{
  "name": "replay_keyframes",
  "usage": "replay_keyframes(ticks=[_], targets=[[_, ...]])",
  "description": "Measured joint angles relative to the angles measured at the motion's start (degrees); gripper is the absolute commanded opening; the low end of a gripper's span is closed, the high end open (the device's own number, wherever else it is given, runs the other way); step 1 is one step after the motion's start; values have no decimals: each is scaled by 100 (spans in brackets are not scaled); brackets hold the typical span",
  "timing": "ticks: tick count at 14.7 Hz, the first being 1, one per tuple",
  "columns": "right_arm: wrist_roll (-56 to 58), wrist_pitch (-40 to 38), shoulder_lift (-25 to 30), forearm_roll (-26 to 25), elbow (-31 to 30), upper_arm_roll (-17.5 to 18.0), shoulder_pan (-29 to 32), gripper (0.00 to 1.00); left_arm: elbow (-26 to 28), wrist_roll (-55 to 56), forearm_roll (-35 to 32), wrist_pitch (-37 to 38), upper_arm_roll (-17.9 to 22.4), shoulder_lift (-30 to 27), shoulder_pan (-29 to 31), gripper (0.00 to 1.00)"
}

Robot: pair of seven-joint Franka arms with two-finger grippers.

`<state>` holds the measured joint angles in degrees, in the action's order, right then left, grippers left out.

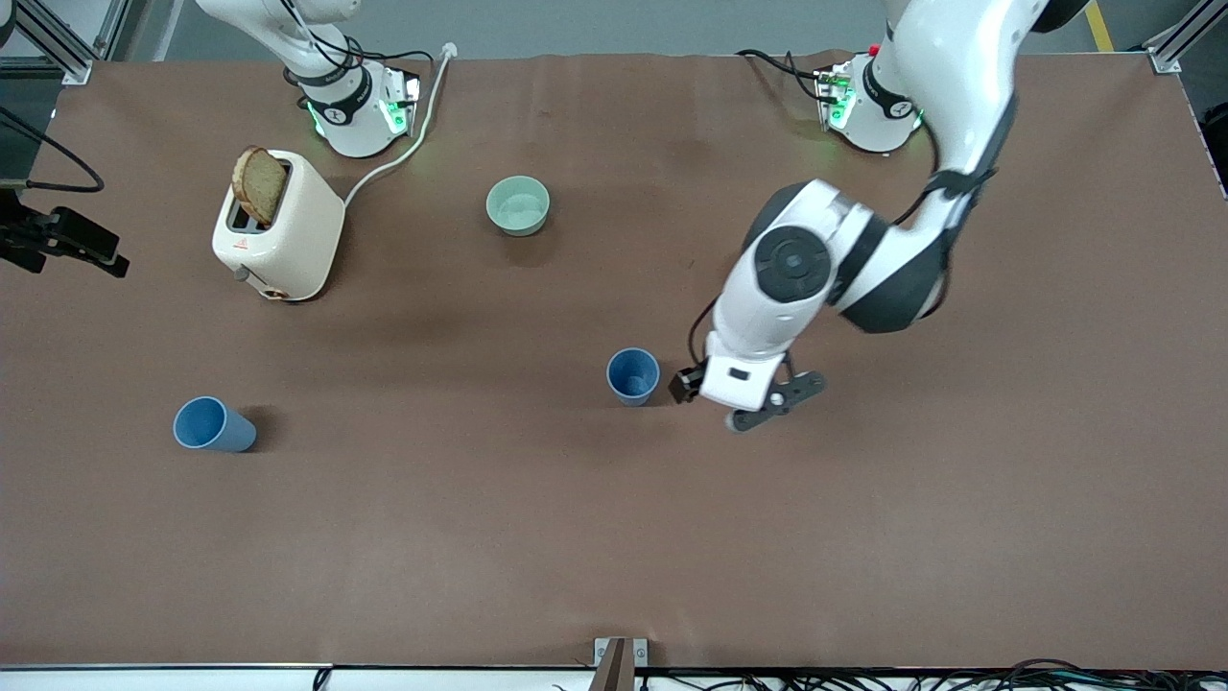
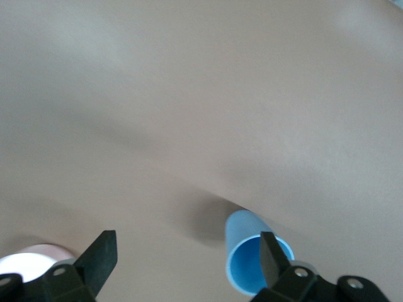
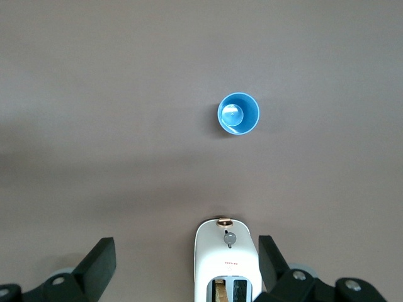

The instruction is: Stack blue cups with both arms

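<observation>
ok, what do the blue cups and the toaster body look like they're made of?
Blue cups: likely plastic, matte to satin; uniform colour, thin rim, a soft highlight inside in the right wrist view.
Toaster: cream shell, probably painted metal or moulded plastic, can't tell which; smooth, slightly glossy, rounded corners. A slice of brown bread sticks out of its slot.

Brown table (image 1: 863,537) carries: cream toaster (image 1: 278,230) near right-arm base edge, mint-green bowl (image 1: 518,205) mid-table, upright blue cup (image 1: 633,374) centrally, second blue cup (image 1: 213,425) toward right arm's end.
</observation>
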<state>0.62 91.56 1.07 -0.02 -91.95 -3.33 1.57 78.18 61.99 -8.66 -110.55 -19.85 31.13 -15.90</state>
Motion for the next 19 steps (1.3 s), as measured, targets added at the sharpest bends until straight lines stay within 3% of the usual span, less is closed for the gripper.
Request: replay_keyframes(ticks=[7, 12, 16, 19], targets=[[0, 0, -7, 0, 1, -4, 1, 100, -146, -2609, -110, 1273, 17, -1167, 1246, 100], [1, 1, -14, 0, 1, -9, 3, 100, -150, -4898, 35, 2608, 7, -2360, 2186, 100], [1, 2, -26, 0, 1, -15, 5, 100, 259, -5649, 843, 2650, 8, -2936, 2903, 100], [1, 6, -31, 0, 1, -23, 8, 100, 660, -5732, 917, 2521, 270, -3133, 2603, 100]])
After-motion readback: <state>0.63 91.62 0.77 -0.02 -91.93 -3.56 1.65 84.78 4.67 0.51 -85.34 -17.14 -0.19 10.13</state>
